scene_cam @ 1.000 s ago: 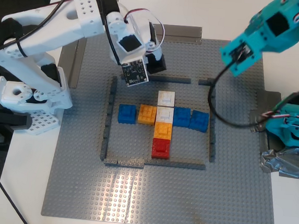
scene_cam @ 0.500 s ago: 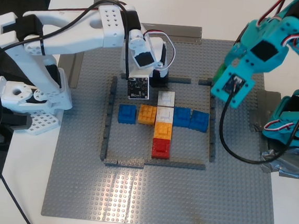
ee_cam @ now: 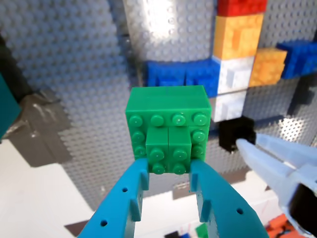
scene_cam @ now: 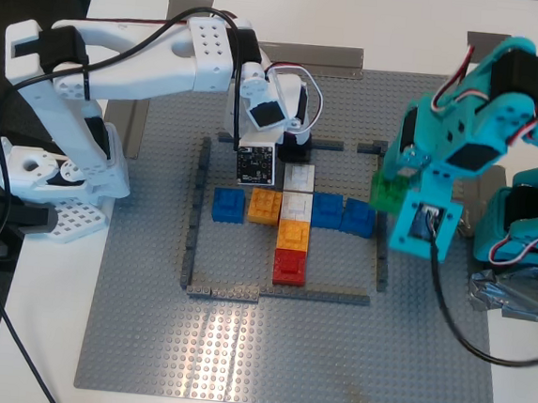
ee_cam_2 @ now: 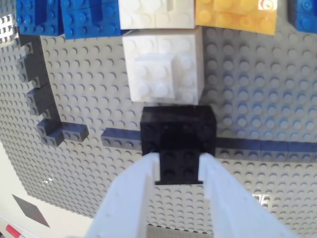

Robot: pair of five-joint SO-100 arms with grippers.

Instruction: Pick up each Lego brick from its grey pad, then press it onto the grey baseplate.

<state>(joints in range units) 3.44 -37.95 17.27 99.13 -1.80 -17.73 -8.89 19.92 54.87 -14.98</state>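
Observation:
My first gripper (ee_cam: 169, 169), teal, is shut on the bright green brick (ee_cam: 168, 121) and holds it above the grey baseplate (scene_cam: 237, 350), by the right side of the thin wall in the exterior view (scene_cam: 384, 191). My second gripper (ee_cam_2: 179, 166), white, is shut on the black brick (ee_cam_2: 178, 131). The black brick lies over the wall's far strip, right beside a white brick (ee_cam_2: 162, 62); it also shows in the exterior view (scene_cam: 295, 150). I cannot tell whether it touches the plate. Small dark grey patches, likely the pads, show at the table's far edge (scene_cam: 187, 3) (scene_cam: 488, 40).
Inside the thin dark grey wall (scene_cam: 192, 214) stand blue (scene_cam: 228, 204), orange (scene_cam: 265, 205), white (scene_cam: 298, 178) and red (scene_cam: 290, 265) bricks in a cross. Crumpled grey tape (scene_cam: 515, 297) lies at the exterior view's right by the teal base. The white arm's base (scene_cam: 55, 173) stands at the left.
The teal arm has swung down and inward with the green brick to the wall's right side. The white arm has moved right with the black brick, to just behind the white brick.

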